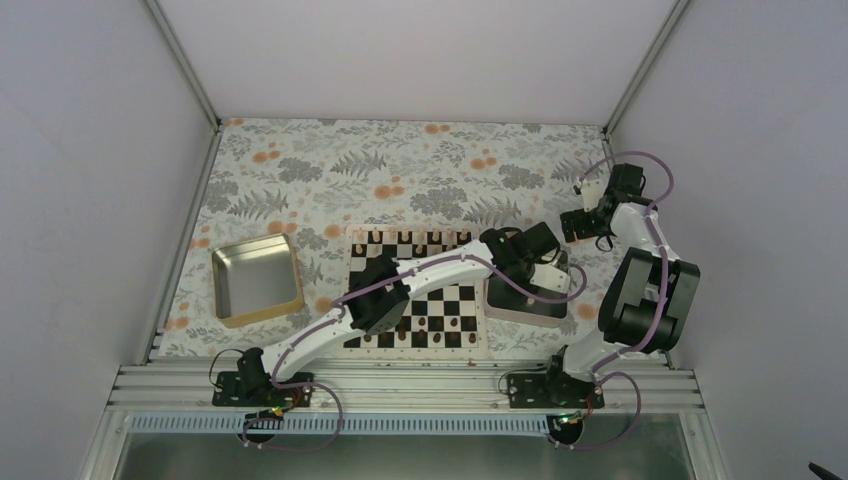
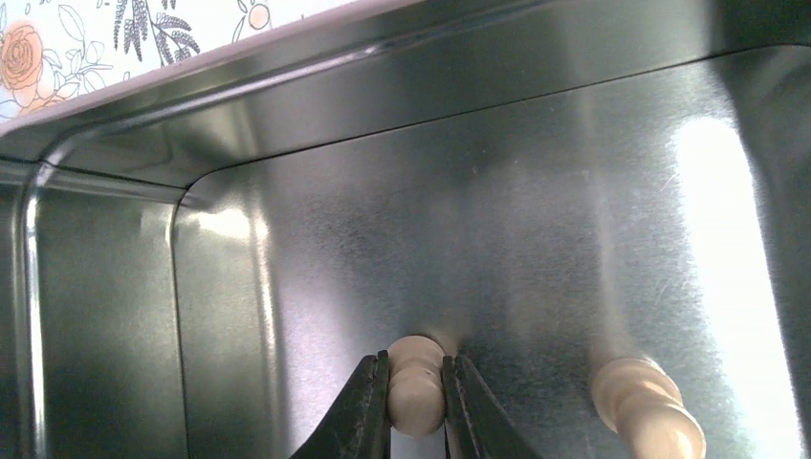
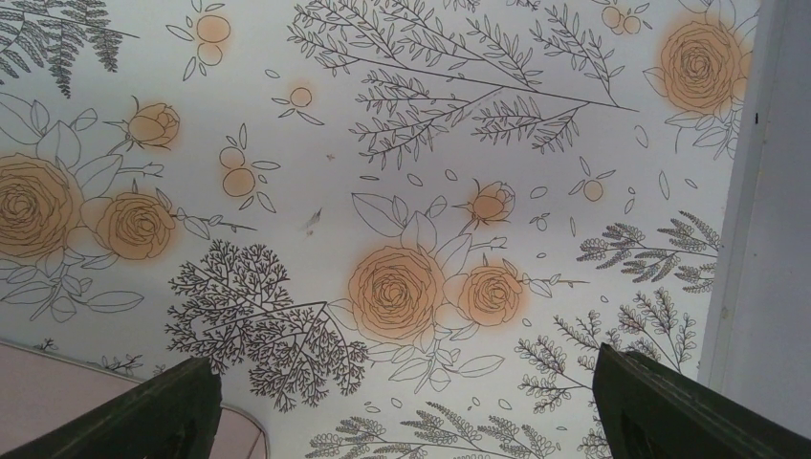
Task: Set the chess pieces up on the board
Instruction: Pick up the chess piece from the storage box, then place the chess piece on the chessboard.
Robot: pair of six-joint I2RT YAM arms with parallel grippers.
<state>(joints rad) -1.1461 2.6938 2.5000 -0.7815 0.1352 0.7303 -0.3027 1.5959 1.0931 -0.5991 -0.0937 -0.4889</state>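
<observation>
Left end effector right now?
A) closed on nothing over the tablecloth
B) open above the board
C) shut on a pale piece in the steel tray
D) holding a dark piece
C: the left wrist view shows the left end effector pinching a pale chess piece inside the steel tray, with a second piece lying beside it.

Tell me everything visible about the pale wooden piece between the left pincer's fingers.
The chess piece is pale tan turned wood, with a rounded end and a groove below it. It is low inside the steel tray, close to its shiny floor. The left pincer is shut on it, one dark finger on each side. Its other end is just beyond the fingertips.
</observation>
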